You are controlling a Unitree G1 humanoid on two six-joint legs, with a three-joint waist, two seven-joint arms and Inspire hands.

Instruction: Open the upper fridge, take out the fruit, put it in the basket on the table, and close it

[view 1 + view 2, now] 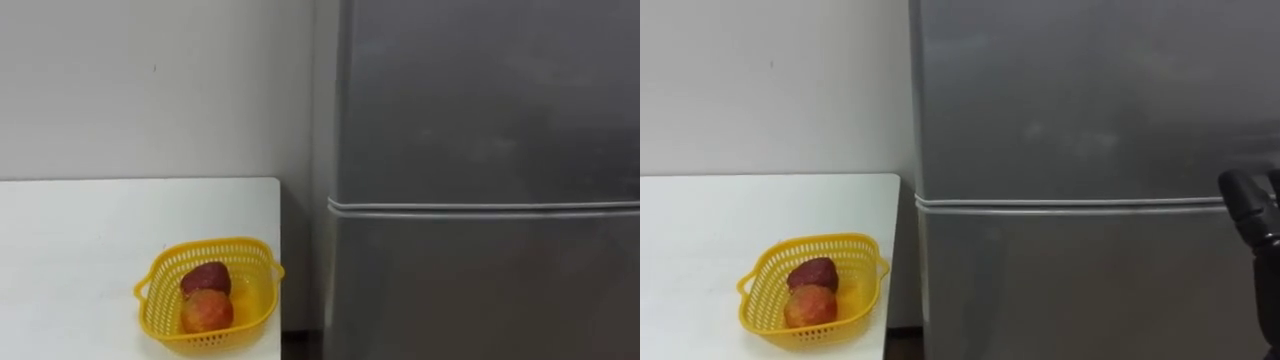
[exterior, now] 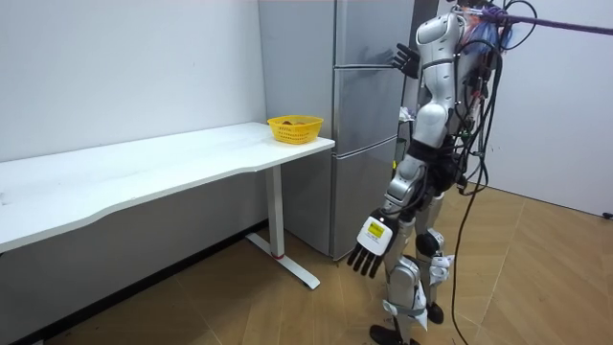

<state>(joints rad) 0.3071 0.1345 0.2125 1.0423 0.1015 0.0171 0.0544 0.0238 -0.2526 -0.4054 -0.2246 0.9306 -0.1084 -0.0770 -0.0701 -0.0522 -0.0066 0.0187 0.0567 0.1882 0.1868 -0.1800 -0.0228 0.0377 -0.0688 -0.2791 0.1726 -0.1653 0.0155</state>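
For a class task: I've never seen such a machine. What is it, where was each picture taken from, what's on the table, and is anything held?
It is a two-legged humanoid robot with two arms. Two pictures come from its head cameras; the room view from a camera standing apart. It faces a grey fridge, doors shut. On the white table sits a yellow basket with two reddish fruits. Its right hand is raised by the fridge; its left hand hangs open. Nothing is held.

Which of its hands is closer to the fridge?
Right. The right hand is raised at the fridge front, level with the seam between its doors. The left hand hangs low beside the robot's leg, apart from the fridge.
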